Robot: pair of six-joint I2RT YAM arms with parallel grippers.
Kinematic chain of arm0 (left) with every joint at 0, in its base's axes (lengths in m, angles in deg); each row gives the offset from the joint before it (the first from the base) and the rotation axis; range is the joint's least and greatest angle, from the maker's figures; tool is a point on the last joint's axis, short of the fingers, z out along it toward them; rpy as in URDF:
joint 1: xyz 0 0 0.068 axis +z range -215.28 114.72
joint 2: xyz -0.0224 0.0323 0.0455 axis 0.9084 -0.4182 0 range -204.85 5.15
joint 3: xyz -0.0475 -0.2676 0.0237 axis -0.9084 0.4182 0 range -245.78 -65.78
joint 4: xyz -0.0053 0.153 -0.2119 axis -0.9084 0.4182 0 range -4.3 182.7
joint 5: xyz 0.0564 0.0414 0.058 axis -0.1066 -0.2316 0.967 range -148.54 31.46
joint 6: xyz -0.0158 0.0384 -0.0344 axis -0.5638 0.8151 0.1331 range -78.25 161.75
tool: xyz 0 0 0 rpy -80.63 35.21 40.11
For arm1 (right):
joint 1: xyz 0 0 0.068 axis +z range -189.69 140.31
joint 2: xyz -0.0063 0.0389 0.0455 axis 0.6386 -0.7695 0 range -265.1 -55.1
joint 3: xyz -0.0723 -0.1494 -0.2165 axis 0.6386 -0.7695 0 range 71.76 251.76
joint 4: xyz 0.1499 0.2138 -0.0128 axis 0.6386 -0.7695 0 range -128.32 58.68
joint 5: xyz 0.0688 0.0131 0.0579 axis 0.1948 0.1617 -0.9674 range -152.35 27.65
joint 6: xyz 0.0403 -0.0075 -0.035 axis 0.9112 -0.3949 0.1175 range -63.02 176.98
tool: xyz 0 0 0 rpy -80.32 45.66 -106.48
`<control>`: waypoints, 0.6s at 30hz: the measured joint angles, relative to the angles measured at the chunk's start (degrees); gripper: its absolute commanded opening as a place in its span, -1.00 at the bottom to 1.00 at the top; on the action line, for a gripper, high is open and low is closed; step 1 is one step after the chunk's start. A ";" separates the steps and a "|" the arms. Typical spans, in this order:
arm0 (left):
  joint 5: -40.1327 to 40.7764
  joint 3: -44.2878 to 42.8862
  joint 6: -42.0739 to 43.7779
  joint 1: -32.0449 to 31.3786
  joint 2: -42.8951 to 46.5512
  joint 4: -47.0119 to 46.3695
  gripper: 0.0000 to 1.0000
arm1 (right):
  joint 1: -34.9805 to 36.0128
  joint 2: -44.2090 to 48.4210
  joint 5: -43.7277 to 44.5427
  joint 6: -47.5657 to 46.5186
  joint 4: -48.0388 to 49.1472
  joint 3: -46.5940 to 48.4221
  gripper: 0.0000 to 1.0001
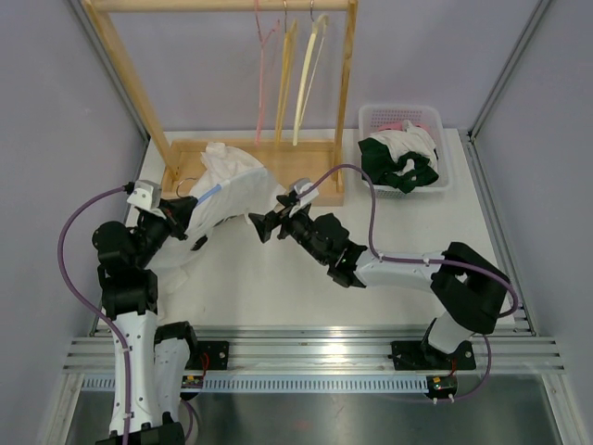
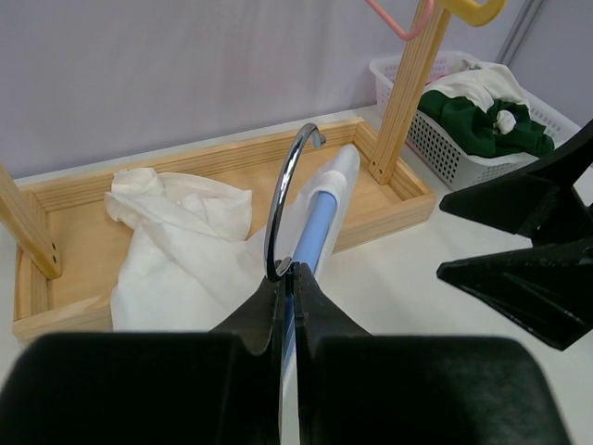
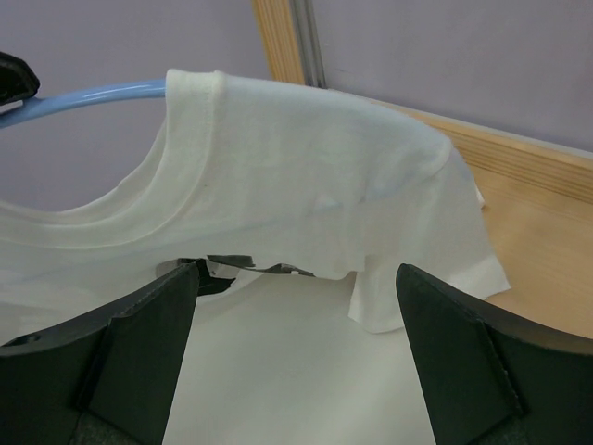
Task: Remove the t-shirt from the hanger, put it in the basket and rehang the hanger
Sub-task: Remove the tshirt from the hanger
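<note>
The left claw [image 2: 287, 283] is clamped tight on the blue hanger [image 2: 320, 232] at the base of its metal hook [image 2: 283, 195], which rises at 12 o'clock from the fingertips. The t-shirt [image 1: 227, 185] is on this hanger and drapes from the table [image 1: 278, 287] over the near edge of the wooden tray [image 1: 315, 162] at the foot of the rack [image 1: 120, 56]. The right claw [image 1: 263, 225] stands at 3 o'clock of the shirt with its fingers wide apart, holding nothing. Its tips are just beside the cloth edge, and contact cannot be told. In the right wrist view, the collar and one shoulder sit over the hanger arm, and the sleeve hem hangs over bare tabletop. Open tabletop lies at 6 o'clock of the right claw. The basket [image 1: 445, 158] of clothes sits at 2 o'clock, well apart. Three hangers [image 1: 283, 83] hang from the rack's top bar.
</note>
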 measured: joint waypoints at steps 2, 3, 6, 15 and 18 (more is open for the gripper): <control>-0.07 0.00 0.00 0.00 0.04 -0.02 -1.00 | 1.25 -1.73 0.61 -0.07 0.50 0.85 0.90; -0.09 0.00 0.00 0.00 0.13 -0.02 -1.00 | 1.86 -2.54 1.20 -0.20 1.05 1.36 0.89; -0.22 0.00 0.00 0.00 0.13 -0.04 -1.00 | 3.61 -4.66 3.06 -0.66 2.23 3.26 0.87; -0.44 0.00 0.00 0.00 0.13 -0.09 -1.00 | 8.87 -12.57 15.26 -1.27 6.19 12.94 0.86; -0.48 0.00 0.00 0.00 0.15 -0.09 -1.00 | 10.82 -15.85 19.15 -2.89 6.93 16.37 0.77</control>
